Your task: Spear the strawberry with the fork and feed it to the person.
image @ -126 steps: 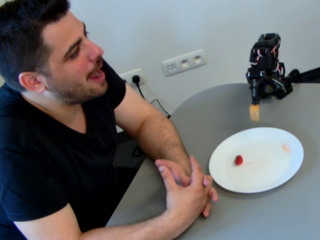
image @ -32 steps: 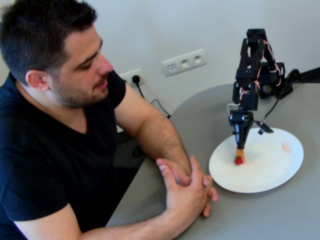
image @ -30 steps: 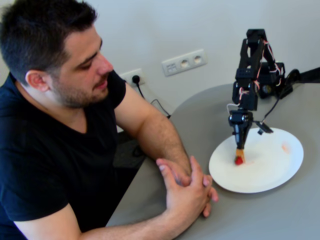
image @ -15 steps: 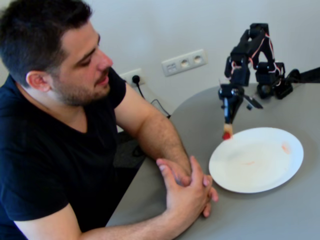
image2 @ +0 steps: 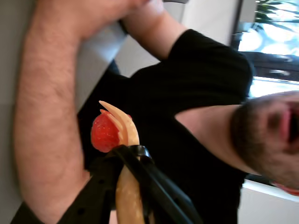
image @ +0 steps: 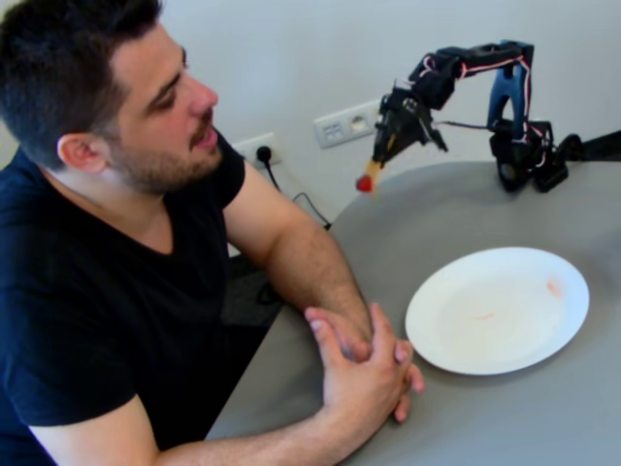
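Note:
In the fixed view my gripper (image: 390, 146) is raised above the table's far edge, shut on a pale wooden fork (image: 374, 168) that points down-left toward the man. A red strawberry (image: 364, 183) is stuck on the fork's tines. In the wrist view, which lies on its side, the fork (image2: 127, 135) rises from my black jaws with the strawberry (image2: 104, 133) speared on its left side. The man (image: 116, 223) sits at the left in a black T-shirt, facing the fork, hands clasped on the table. His face (image2: 273, 140) shows at the right edge of the wrist view.
A white plate (image: 498, 308) with faint red smears lies on the grey round table (image: 437, 223), right of the man's hands (image: 364, 364). The arm's base (image: 524, 155) stands at the table's far right. A wall socket (image: 344, 124) and cable are behind.

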You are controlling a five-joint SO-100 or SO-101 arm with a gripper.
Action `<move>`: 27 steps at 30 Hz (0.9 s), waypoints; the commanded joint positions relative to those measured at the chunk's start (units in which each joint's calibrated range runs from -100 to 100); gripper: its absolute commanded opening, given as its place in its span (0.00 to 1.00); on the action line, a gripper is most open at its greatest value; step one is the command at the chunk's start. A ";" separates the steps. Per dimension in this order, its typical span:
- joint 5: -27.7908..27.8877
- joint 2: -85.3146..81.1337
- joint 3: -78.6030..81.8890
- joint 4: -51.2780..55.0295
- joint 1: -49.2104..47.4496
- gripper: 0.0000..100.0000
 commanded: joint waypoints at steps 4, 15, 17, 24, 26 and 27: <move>0.51 -0.38 -3.22 -10.73 4.69 0.01; 0.04 20.28 -22.70 -21.00 6.33 0.01; 0.04 24.86 -29.64 -17.78 6.25 0.01; -0.22 34.26 -43.62 -15.52 7.00 0.01; -1.22 35.79 -46.41 -15.43 7.45 0.01; -1.80 36.46 -47.59 -15.43 7.82 0.01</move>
